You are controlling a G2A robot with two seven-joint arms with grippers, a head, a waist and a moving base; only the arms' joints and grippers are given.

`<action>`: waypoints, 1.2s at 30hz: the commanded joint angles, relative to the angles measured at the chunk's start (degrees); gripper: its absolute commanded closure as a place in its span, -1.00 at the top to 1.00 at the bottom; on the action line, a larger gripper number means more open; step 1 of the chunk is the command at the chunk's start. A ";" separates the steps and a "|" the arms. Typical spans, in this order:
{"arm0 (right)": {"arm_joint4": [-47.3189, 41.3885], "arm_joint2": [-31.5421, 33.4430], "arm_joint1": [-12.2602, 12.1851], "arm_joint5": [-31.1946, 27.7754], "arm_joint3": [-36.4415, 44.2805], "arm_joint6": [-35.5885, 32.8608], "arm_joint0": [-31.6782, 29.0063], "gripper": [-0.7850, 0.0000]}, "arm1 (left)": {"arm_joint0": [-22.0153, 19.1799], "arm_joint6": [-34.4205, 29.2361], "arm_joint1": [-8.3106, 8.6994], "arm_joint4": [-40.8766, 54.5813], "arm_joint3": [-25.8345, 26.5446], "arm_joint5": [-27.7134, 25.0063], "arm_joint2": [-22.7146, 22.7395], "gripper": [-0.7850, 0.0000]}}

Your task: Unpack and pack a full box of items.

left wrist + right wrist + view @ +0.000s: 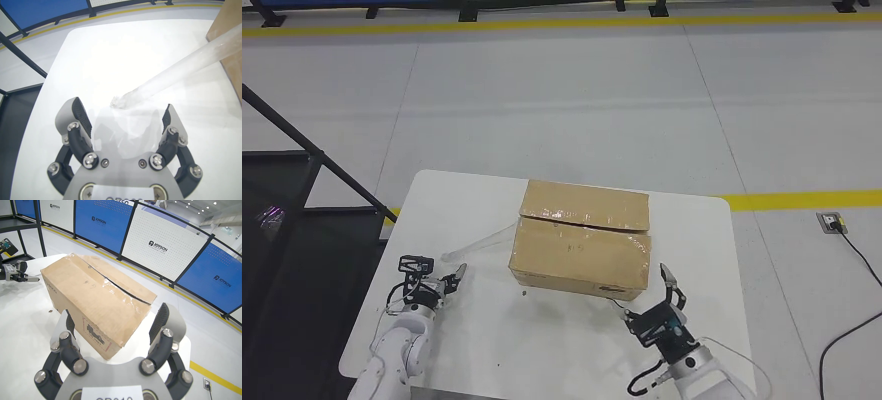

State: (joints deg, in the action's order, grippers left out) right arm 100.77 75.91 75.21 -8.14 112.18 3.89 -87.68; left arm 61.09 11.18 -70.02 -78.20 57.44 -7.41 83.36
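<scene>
A brown cardboard box (582, 240) (98, 294) sits on the white table (542, 330), its top flaps down with a slit between them under clear tape. A strip of clear tape (170, 75) (477, 243) runs from the box's left side across the table toward my left gripper (126, 113) (434, 270), which is open just short of the strip's crumpled end. My right gripper (113, 321) (647, 295) is open at the box's near right corner, one finger beside each side of that corner. The left gripper (28, 278) also appears far off in the right wrist view.
A black metal frame (282, 200) stands off the table's left edge. A small brown scrap (50, 311) lies on the table near the box's front. Blue and white panels (160, 237) line the room behind. Free table surface lies in front of the box.
</scene>
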 commanded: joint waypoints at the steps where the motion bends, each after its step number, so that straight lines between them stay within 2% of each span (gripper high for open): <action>1: -1.64 -0.26 0.12 -0.10 0.15 -2.11 0.90 1.00 | 0.00 0.01 0.00 0.00 0.00 0.00 0.00 1.00; 4: -7.51 0.99 0.25 -1.40 -0.26 -5.27 2.90 1.00 | 1.22 0.81 0.06 0.17 2.47 -1.52 -0.13 1.00; 9: -20.28 5.02 0.09 -7.49 -3.05 -9.17 6.77 1.00 | 6.68 2.20 1.02 -1.18 11.43 -8.04 1.51 1.00; 12: -28.76 7.60 -0.18 -13.15 -6.51 -11.85 10.08 1.00 | 10.17 1.97 1.65 -2.33 16.95 -11.31 2.91 1.00; 15: -38.84 9.40 -0.69 -23.86 -11.36 -14.42 13.90 1.00 | 13.83 2.99 2.10 -3.06 22.33 -13.49 4.08 1.00; 16: -41.42 10.43 -0.88 -25.61 -13.27 -15.45 15.08 1.00 | 15.04 3.23 2.21 -3.03 24.10 -14.70 4.23 1.00; 20: -42.21 11.15 -0.99 -25.58 -14.06 -16.19 15.78 1.00 | 19.29 1.92 2.61 -2.43 30.21 -16.54 5.76 1.00; 27: -42.21 11.15 -0.99 -25.58 -14.06 -16.19 15.78 1.00 | 19.60 1.78 2.63 -2.26 30.72 -16.56 5.85 1.00; 29: -42.12 10.76 -0.94 -23.14 -14.16 -16.70 15.82 1.00 | 19.60 1.78 2.63 -2.26 30.72 -16.56 5.85 1.00; 33: -51.44 11.59 -1.13 -24.45 -18.08 -20.79 18.49 1.00 | 19.36 2.08 2.59 1.02 31.69 -17.21 6.41 1.00; 36: -60.61 12.87 -1.61 -27.00 -21.75 -27.36 21.11 1.00 | 18.83 1.40 2.56 6.77 31.66 -19.04 7.35 1.00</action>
State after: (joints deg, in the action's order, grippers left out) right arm 44.74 88.28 73.79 -34.14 91.91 -20.35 -67.72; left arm 80.15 12.90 -67.46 -74.08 89.17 -25.62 90.32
